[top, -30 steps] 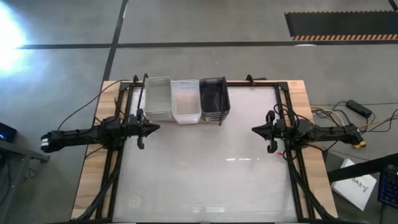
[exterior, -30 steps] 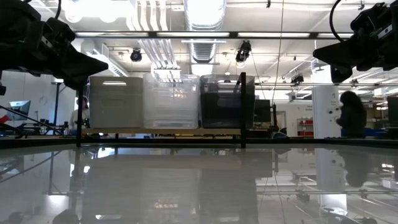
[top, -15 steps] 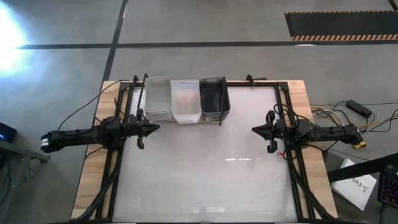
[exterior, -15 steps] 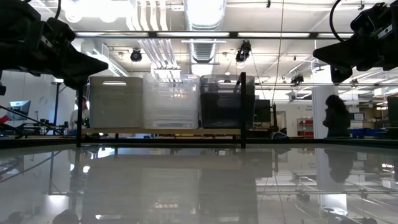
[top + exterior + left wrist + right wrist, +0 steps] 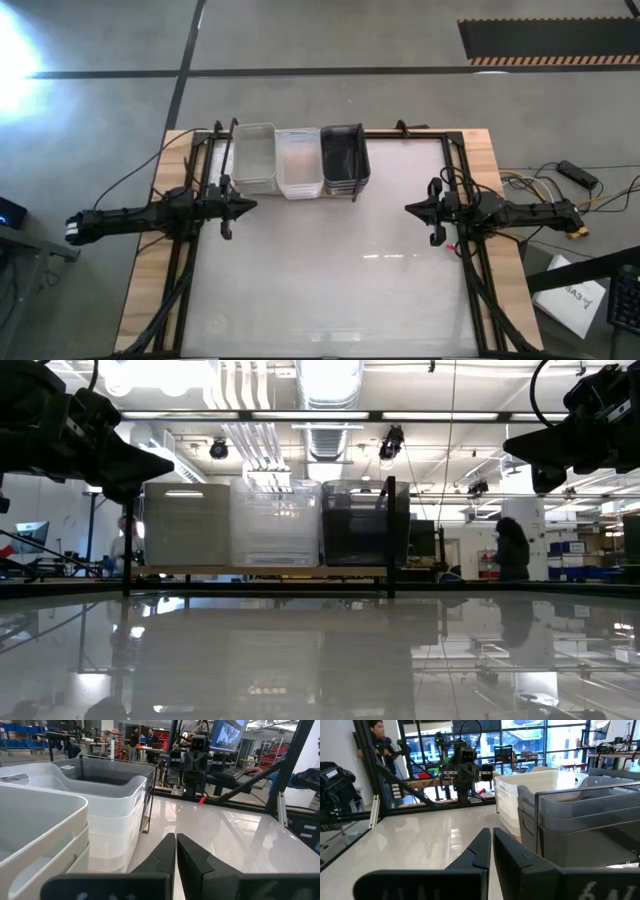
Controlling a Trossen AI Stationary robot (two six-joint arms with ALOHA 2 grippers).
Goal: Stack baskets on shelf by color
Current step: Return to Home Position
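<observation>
Three stacks of baskets stand side by side on the wooden shelf [image 5: 260, 571] at the table's far left: whitish light grey [image 5: 253, 157], clear [image 5: 298, 162] and dark grey [image 5: 344, 157]. Each stack rests by its bottom on the plank, between black wire uprights [image 5: 390, 535]. My left gripper [image 5: 250, 205] is shut and empty, above the table near its left edge, just in front of the light grey stack. My right gripper [image 5: 410, 208] is shut and empty, above the table near its right edge. Both touch nothing.
The white tabletop [image 5: 330, 270] lies between the two arms and toward the near edge. Black frame rails [image 5: 470, 260] run along the left and right sides. A person [image 5: 508, 550] stands in the room beyond the table.
Neither arm nor any basket has moved. A person in the room behind the table has walked toward the left in the low view.
</observation>
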